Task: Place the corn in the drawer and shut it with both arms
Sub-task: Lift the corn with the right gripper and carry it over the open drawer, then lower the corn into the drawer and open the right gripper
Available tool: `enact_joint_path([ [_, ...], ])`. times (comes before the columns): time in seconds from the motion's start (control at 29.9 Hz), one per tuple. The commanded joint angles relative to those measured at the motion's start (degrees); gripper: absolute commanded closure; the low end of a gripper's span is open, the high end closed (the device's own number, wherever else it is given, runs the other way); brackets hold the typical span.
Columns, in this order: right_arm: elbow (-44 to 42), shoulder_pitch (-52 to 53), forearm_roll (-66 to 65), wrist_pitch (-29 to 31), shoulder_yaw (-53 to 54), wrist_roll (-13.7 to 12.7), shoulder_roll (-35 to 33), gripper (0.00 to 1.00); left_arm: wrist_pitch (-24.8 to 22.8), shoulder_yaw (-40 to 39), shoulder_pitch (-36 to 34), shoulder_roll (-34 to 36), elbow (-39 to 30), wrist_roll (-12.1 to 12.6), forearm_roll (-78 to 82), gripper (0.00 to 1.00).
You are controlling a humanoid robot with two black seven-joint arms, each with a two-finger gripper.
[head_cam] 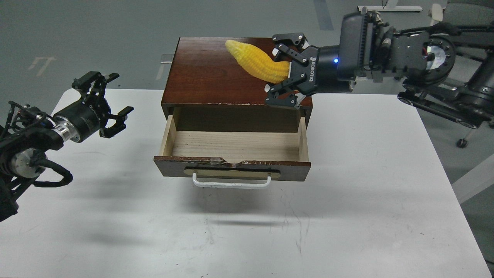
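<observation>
- Head view: corn [257, 60] above the far right part of the cabinet top [204, 77], long axis slanting from far left to near right, pointed tip toward the far left, thick end inside the right pincer [283, 71].
- Bright yellow, with rows of kernels, slightly curved, tapering to a blunt point.
- Right pincer reaching in from the right, fingers closed around the thick end of the corn, one finger on the far side and one on the near side.
- Whether the corn rests on the cabinet top or hangs just above it: cannot tell.
- Drawer [235, 144] pulled out toward the near side, pale wood inside, nothing in it; dark brown front with chipped top edge, white bar handle [231, 182] on a beige plate.
- Left pincer [110, 102] hovering over the left part of the white table [347, 216], well apart from the drawer, fingers spread and gripping nothing, pointing right toward the cabinet.
- Cabinet standing at the far middle of the table.
</observation>
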Motion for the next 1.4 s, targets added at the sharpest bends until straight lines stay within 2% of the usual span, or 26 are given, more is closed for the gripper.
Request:
enact_joint_path([
  [0.0,0.19,-0.43,-2.01,0.3,-2.69,0.01,3.13,1.0,0.06,-0.43,0.01,-0.17,0.0,0.04,-0.09,0.02],
  [0.33,-0.77,-2.0,-1.92,0.39,-6.65,0.01,8.15,1.0,-0.11,-0.43,0.1,0.97,0.27,-0.05,-0.09,0.02],
  [0.43,-1.39,-3.06,-1.57,0.39,-6.39,0.01,8.32,0.74,-0.03,-0.43,0.19,1.14,0.36,0.04,-0.09,0.02],
  [0.47,-1.31,-3.93,-1.57,0.3,-6.22,0.01,8.32,0.58,-0.03,-0.43,0.27,1.32,0.36,-0.05,-0.09,0.02],
  [0.5,-1.3,-4.12,-1.57,0.3,-6.13,0.01,8.41,0.52,-0.03,-0.43,0.45,1.49,0.44,0.04,-0.09,0.02],
  [0.54,-1.3,-4.29,-1.57,0.3,-6.13,0.01,8.32,0.3,-0.11,-0.43,0.54,1.67,0.44,-0.05,-0.09,0.02],
  [0.57,-1.3,-4.38,-1.57,0.3,-5.95,0.01,8.41,0.04,-0.11,-0.43,0.54,1.76,0.53,0.04,-0.09,0.02],
  [1.17,-1.22,-5.7,-0.26,-0.23,-5.42,0.01,7.8,0.0,0.06,-0.43,0.54,1.58,0.71,0.04,-0.09,0.02],
  [1.37,-1.13,-5.27,10.26,0.47,1.06,0.01,8.41,0.0,0.06,-0.43,0.62,1.67,0.71,0.04,-0.09,0.02],
])
